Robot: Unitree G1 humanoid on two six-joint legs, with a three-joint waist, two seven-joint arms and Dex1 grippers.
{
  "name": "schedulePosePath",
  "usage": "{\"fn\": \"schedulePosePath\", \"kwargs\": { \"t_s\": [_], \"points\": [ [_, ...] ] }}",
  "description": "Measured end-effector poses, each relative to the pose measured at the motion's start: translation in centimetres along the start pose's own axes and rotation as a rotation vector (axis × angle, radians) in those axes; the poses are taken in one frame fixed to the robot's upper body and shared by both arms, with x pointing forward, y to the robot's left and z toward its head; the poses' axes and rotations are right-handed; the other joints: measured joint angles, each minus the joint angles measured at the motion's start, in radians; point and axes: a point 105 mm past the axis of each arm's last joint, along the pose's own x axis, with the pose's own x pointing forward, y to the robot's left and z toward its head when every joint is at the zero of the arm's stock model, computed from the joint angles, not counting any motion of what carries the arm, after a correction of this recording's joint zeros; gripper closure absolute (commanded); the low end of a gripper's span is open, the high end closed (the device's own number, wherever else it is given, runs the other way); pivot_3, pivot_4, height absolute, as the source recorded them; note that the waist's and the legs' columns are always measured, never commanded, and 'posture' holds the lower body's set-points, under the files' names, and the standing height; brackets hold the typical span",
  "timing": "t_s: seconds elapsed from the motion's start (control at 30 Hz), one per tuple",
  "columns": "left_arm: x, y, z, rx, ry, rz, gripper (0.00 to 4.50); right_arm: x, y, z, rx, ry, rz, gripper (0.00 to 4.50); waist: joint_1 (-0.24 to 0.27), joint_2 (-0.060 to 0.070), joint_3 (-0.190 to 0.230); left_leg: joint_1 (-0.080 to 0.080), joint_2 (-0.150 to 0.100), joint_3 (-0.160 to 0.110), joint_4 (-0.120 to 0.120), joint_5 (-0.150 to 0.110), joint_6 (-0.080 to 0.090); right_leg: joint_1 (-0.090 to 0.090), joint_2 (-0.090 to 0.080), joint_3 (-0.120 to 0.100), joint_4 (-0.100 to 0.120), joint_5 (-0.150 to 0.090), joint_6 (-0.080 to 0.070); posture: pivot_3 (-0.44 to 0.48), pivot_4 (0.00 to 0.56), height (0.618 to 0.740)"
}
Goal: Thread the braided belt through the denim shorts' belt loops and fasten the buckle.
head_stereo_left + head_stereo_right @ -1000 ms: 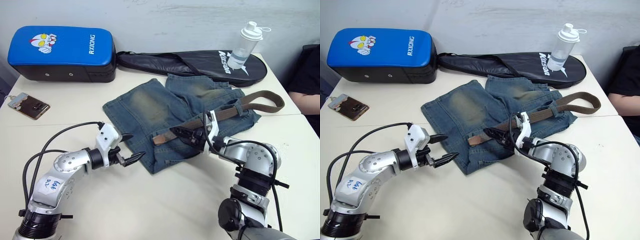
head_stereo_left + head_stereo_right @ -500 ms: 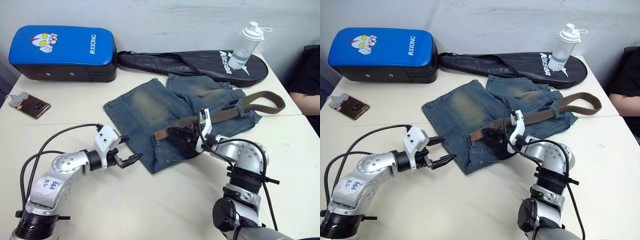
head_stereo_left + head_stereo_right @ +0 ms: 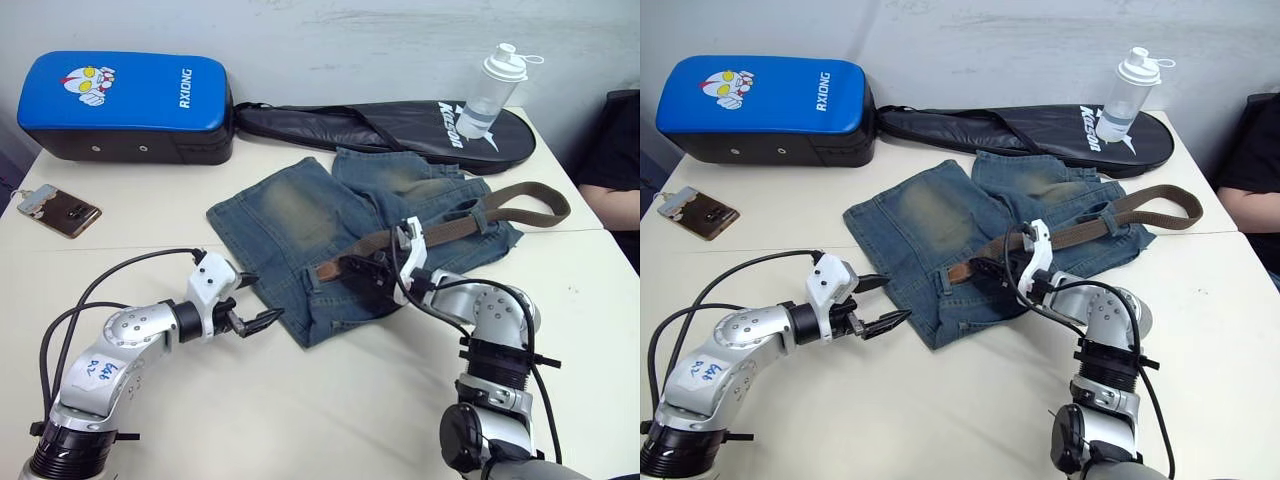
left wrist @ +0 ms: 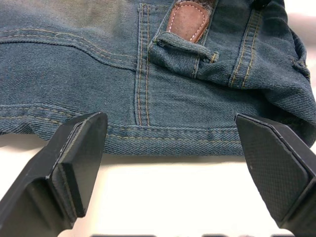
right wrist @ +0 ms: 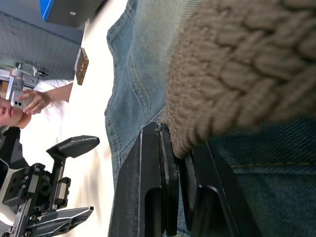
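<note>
Table (image 3: 330, 420): pale top carrying all the items, the shorts near its middle.
Shorts (image 3: 300, 215): spread flat, legs toward the far side, waistband toward the robot.
Belt (image 3: 520, 190): lies across the waistband; its far part loops loose off the shorts on the robot's right, and its leather tip (image 4: 186, 19) is just at the loop (image 4: 182, 47) near their left end, not yet through.
Right gripper (image 3: 362, 272): clamped on the belt a little behind the tip; the wrist view has the braid pinched between the black fingers (image 5: 148, 168).
Left gripper (image 3: 258, 300): jaws wide apart, empty, at the waistband edge just short of the cloth.
Buckle: I cannot make it out.
Progress: probably mid-threading; the loop near the left end remains, fastening not yet begun.
</note>
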Motion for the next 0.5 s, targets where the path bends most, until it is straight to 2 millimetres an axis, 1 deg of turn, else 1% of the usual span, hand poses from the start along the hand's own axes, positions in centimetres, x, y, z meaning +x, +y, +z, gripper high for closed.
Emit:
{"fn": "schedulePosePath", "kwargs": {
  "t_s": [0.13,0.2,0.33,0.5],
  "points": [
    [0.0,0.0,-0.1,0.0,0.003,0.001,0.0,0.6,0.8,-0.8,0.023,0.014,0.049,4.42,-0.005,0.0,0.0,0.0,0.001,0.0,0.0,0.0,0.0,0.0,0.001,0.0,0.0,0.0,0.0,0.0,0.15,0.74],
    [0.0,0.0,-0.1,0.0,0.003,0.0,0.0,1.2,1.4,-1.5,0.022,0.044,0.077,4.42,-0.01,0.0,0.0,0.0,0.002,0.0,-0.001,0.0,0.0,0.0,0.001,0.0,0.0,0.0,0.0,0.0,0.15,0.74],
    [0.2,-0.2,-0.1,-0.001,0.003,-0.005,0.0,2.3,2.1,-2.4,0.033,0.068,0.118,4.42,-0.024,-0.003,-0.002,0.001,0.002,0.0,-0.001,0.0,-0.001,0.0,0.002,0.0,0.0,-0.001,-0.001,0.0,0.15,0.74],
    [0.3,-0.3,-0.2,-0.004,0.004,-0.013,0.0,3.0,2.4,-2.6,0.082,0.064,0.16,4.42,-0.028,-0.006,-0.004,0.002,0.006,0.0,-0.001,0.0,-0.003,0.0,0.004,0.0,0.0,-0.002,-0.003,0.0,0.15,0.74]
  ]
}}
